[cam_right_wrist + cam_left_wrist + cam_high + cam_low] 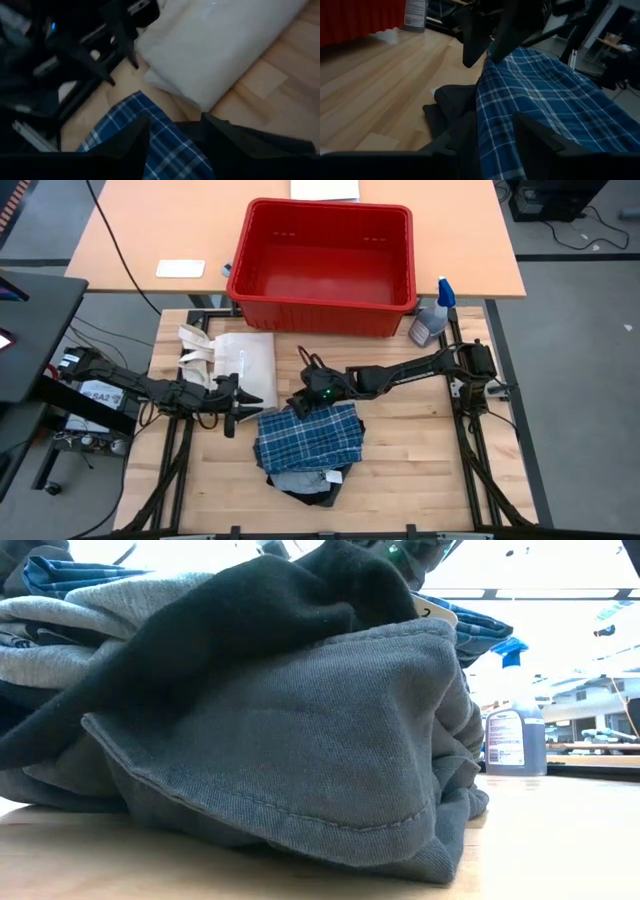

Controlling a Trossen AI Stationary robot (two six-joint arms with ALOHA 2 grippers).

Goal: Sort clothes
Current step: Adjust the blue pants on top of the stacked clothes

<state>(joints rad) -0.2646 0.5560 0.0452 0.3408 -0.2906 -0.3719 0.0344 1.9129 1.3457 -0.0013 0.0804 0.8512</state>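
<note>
The clothes lie in one pile at the table's near middle. A blue-and-white plaid piece (308, 430) lies on top, over dark grey shorts (300, 760) and a black piece (250, 610). My right gripper (300, 402) is open over the plaid's far left corner (492, 57). It slants down, with one finger on either side of the cloth (170, 145). My left gripper (236, 402) is open and level. It points toward the pile from the table's left, a little short of the plaid, and has nothing between its fingers (535, 132). My right gripper stands with its fingers on either side of the plaid's far left corner. I cannot tell whether its fingertips (496, 55) touch the cloth.
A cream-white tote bag (235, 360) lies flat just beyond my left gripper. A red bin (325, 305) stands at the far middle, with a spray bottle (432, 320) at its right. Bare wood lies to the right of the pile and along the near edge.
</note>
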